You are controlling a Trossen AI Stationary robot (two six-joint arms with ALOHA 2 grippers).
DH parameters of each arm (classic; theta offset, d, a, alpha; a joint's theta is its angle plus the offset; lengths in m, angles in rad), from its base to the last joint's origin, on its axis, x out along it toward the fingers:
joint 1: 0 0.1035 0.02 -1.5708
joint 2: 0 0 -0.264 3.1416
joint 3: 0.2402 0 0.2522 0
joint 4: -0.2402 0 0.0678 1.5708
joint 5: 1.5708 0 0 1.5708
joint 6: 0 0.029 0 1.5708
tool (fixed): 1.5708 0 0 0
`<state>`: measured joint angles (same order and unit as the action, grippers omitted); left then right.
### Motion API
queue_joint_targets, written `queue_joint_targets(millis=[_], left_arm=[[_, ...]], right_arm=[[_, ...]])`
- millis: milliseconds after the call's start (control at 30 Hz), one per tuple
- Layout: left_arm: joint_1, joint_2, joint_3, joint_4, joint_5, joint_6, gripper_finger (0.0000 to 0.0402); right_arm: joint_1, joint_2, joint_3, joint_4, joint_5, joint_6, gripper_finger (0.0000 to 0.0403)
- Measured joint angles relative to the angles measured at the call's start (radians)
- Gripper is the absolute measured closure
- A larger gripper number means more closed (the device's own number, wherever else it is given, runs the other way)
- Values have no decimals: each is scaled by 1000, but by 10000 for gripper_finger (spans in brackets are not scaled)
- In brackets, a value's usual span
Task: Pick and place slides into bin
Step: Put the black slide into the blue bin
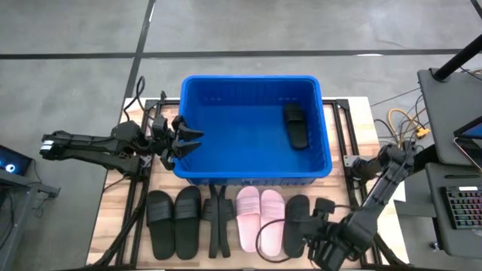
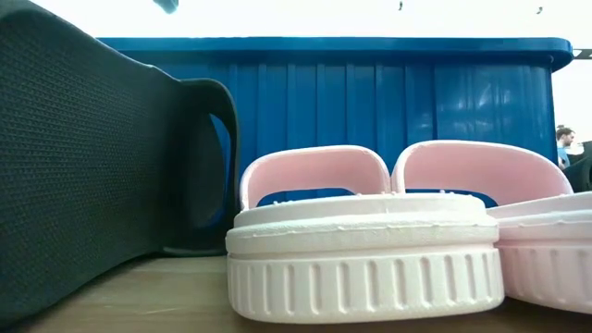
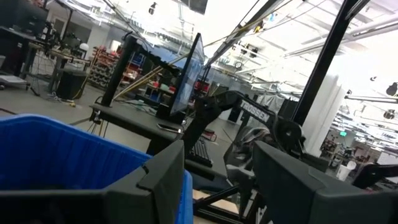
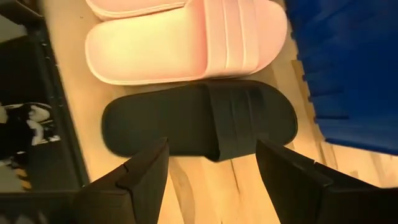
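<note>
I've got the right gripper (image 4: 211, 163) hanging spread and empty over the matte black rubber slide (image 4: 199, 121) beside the pink pair (image 1: 260, 218), in front of the bright blue ribbed plastic bin (image 1: 320, 113); next I'd lower and clamp its strap.

Grey floor (image 1: 75, 30) (dark seams), bright workshop.

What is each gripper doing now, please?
Left gripper: open, empty, at the blue bin's left rim.
Right gripper: open, empty, above the black slide beside the pink pair.
</note>
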<state>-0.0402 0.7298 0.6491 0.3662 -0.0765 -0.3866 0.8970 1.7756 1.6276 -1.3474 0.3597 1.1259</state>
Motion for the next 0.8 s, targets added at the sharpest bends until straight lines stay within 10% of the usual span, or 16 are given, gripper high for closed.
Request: queue_joint_targets(millis=[800], left_arm=[[0, 41, 1, 21, 0, -1, 226]], right_arm=[[2, 316, -4, -36, 90, -135, 184]])
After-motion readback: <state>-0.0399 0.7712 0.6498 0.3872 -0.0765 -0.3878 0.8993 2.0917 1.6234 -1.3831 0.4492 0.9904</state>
